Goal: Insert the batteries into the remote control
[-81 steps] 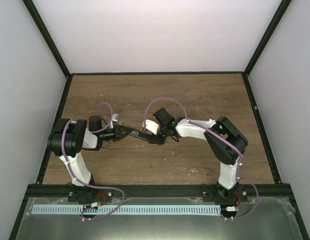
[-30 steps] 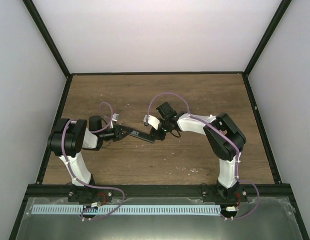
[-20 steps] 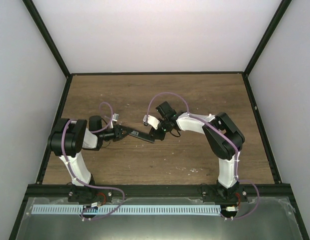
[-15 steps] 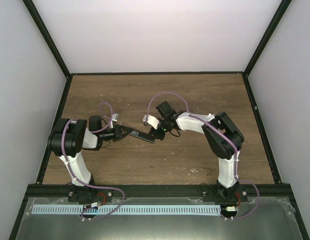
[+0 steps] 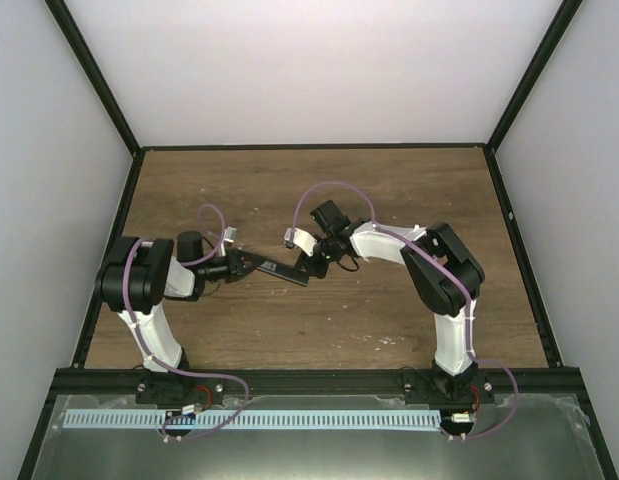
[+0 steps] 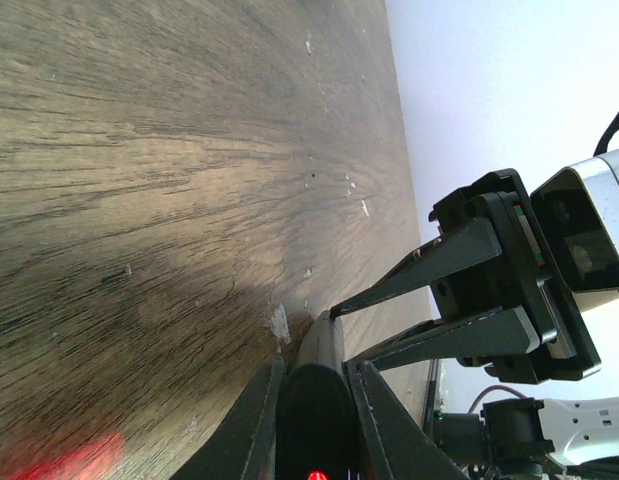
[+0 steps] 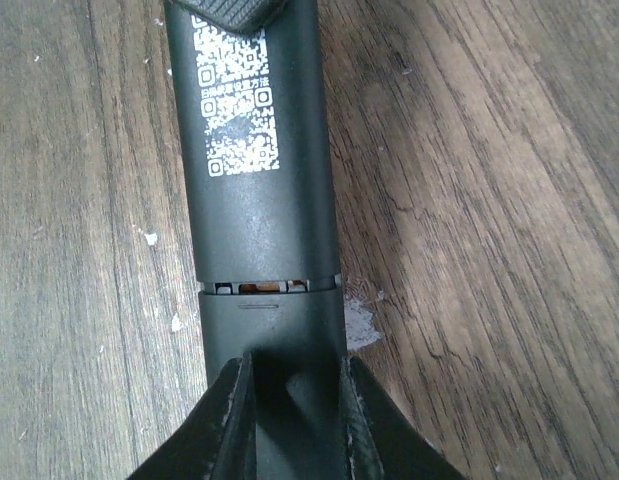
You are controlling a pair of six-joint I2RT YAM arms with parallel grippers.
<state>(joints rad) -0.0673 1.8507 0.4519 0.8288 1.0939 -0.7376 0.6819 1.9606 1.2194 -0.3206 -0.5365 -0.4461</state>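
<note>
The remote control (image 5: 279,268) is a long black bar lying back-up on the table between the arms. My left gripper (image 5: 241,263) is shut on its left end, and its fingers clamp the bar's sides in the left wrist view (image 6: 314,385). My right gripper (image 5: 314,268) is at the bar's right end. In the right wrist view its tips (image 7: 289,390) are narrowly parted and rest on top of the battery cover (image 7: 274,330). A thin gap shows between the cover and the body (image 7: 254,120). The batteries are hidden.
Bare wooden tabletop (image 5: 389,190) lies all around, with black frame posts and white walls at its edges. A white chipped spot (image 7: 357,322) marks the wood beside the remote. The right gripper's fingers (image 6: 429,270) fill the right side of the left wrist view.
The right wrist has shifted a little back and to the left along the remote's end. The left arm and the remote have stayed put.
</note>
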